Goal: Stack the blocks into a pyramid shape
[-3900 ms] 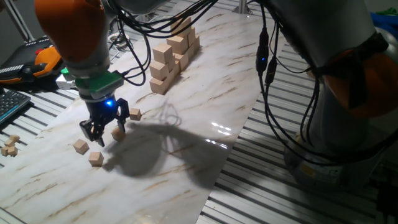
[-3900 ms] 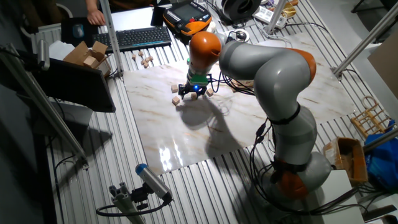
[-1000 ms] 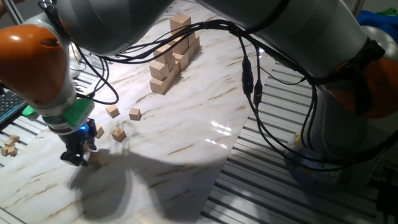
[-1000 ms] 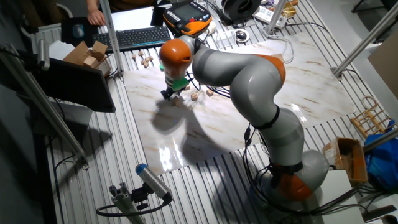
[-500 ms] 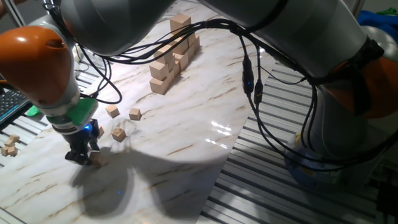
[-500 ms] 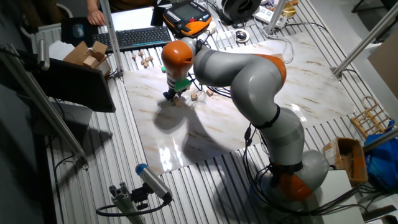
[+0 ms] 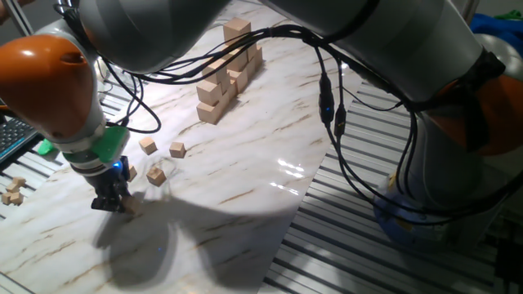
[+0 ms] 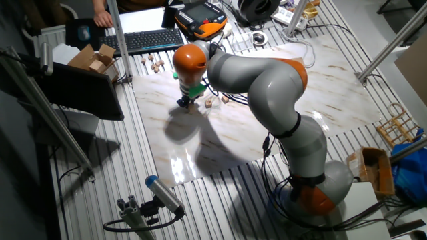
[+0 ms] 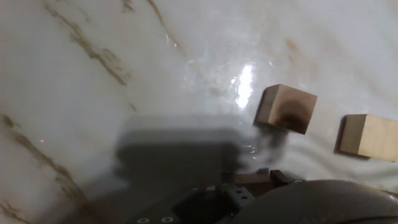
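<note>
No writing shows on the blocks near the gripper.

Dim views, overhead glare, blurred hand view.

A marble-patterned board lies on a slatted metal bench. A tall staircase stack of larger cubes stands near the board's far end. Beyond the board sit a black keyboard, an orange-and-black pendant and an open cardboard box. Black cables hang above.
</note>
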`<action>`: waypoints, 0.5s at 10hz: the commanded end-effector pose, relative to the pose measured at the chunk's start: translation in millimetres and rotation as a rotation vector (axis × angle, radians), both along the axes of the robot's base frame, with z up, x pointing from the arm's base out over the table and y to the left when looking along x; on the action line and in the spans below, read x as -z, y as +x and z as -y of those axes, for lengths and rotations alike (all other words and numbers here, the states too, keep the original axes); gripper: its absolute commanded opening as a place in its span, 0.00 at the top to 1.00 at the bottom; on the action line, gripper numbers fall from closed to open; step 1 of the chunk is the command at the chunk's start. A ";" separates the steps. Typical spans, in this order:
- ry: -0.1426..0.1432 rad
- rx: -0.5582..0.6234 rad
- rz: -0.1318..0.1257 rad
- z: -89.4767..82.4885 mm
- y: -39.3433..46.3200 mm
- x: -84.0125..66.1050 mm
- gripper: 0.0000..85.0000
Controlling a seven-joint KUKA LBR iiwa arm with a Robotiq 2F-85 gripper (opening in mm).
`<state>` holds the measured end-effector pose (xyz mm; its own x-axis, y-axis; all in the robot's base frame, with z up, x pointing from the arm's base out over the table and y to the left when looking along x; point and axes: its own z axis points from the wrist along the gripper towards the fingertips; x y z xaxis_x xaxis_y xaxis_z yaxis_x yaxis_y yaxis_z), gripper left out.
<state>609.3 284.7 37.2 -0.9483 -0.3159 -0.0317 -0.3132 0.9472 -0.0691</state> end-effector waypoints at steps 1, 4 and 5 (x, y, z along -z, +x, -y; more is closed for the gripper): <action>-0.009 -0.012 0.006 2.8 -0.6 0.9 1.00; -0.010 -0.055 0.011 21.3 -3.3 1.2 1.00; -0.012 -0.076 0.012 28.5 -3.6 -0.3 1.00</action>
